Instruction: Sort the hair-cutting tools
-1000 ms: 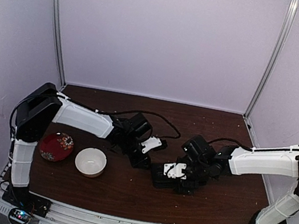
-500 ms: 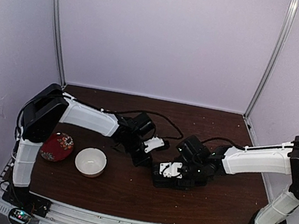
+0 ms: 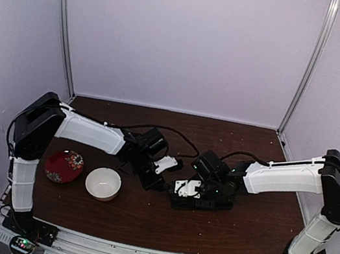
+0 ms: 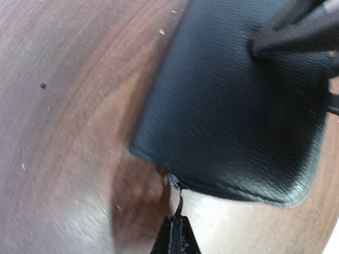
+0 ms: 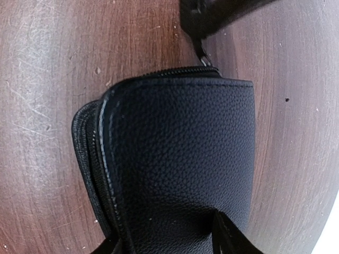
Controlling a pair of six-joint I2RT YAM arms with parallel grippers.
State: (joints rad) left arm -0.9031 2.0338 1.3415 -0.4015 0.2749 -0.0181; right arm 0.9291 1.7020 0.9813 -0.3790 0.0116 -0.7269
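Sitting at the left of the table [image 3: 140,222] are a red dish [image 3: 63,166] and a white bowl [image 3: 103,183]. Next, the left gripper [image 4: 175,234] pinches the zipper pull [image 4: 179,198] of the black pouch [image 4: 233,106], jaws nearly together. The right gripper [image 5: 170,241] clamps the pouch's opposite end. The hair-cutting tools are hidden in every view.

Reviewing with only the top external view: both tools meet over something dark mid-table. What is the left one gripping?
Observer: In the left wrist view, the left tool is pinched shut on the zipper pull at a corner of a black pouch.
Operator: And the right tool?
Observer: Its wrist view shows the right tool clamping the pouch's opposite end.
Operator: Zipper open?
Observer: There, the zipper track looks closed along the visible edge.
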